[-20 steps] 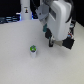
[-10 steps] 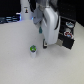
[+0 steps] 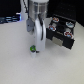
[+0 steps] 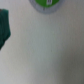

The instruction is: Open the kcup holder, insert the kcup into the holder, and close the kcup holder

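The kcup [image 3: 33, 49], a tiny pale pod with a green round top [image 4: 44, 2], stands on the white table. My gripper [image 3: 36, 45] hangs from the white arm just above it and slightly toward the exterior view's right. It looks open, with nothing between its fingers. In the blurred wrist view a dark green shape [image 4: 5, 27] sits at one edge. The kcup holder [image 3: 62, 32], a black box, is at the exterior view's right. Its tray is slid out and shows round slots with several pods.
Dark clutter [image 3: 10, 20] lines the back of the table at the exterior view's left. The pale tabletop [image 3: 30, 70] spreads in front of the kcup.
The arm has swung from the holder toward the exterior view's left and now hangs over the kcup. The kcup has not moved.
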